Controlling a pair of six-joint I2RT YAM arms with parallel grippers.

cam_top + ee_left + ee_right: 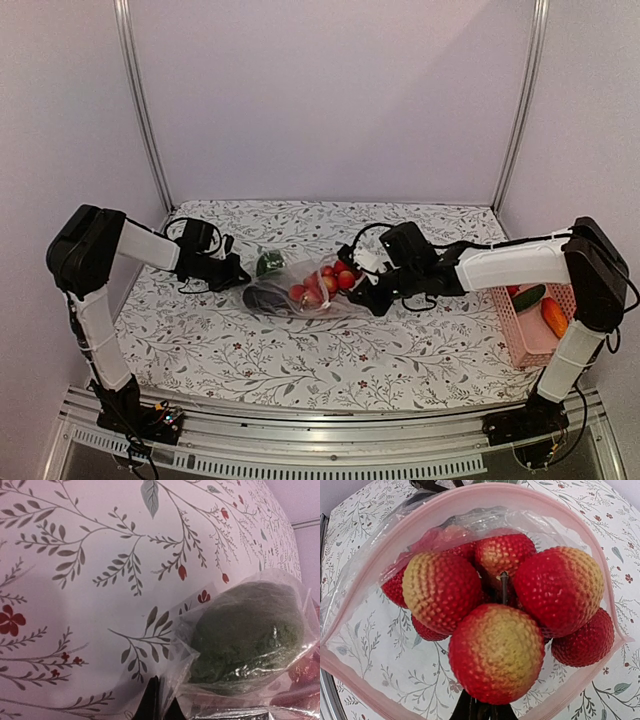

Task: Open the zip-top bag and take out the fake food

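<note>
zip-top bag (298,272) is lying on its side on the floral counter (230,350), mouth pointing right and closed end pointing left. The mouth is gaping wide open, with the pink zip rim (485,491) forming a loop in the right wrist view.

fake food (322,285) is sitting inside the bag:
- a cluster of red-and-yellow bumpy fruits (496,652) is crowding just inside the mouth
- a dark green piece (250,635) is pressing against the film at the bag's far-left corner
- a dark purple piece (263,298) is lying along the bag's near-left side

left arm (150,245) is reaching to the bag's left end. left jaws are sitting almost together with the bag's corner film running down between them, so they're pinching the bag.

right arm (500,265) is reaching to the bag's mouth from the right. right jaws are poking in at the mouth, tips close together right under the nearest fruit. That fruit is hiding the contact, so I can't tell if they're gripping anything.

pink basket (520,345) is sitting well to the bag's right, holding a green piece (528,297) and an orange piece (553,317).
</note>
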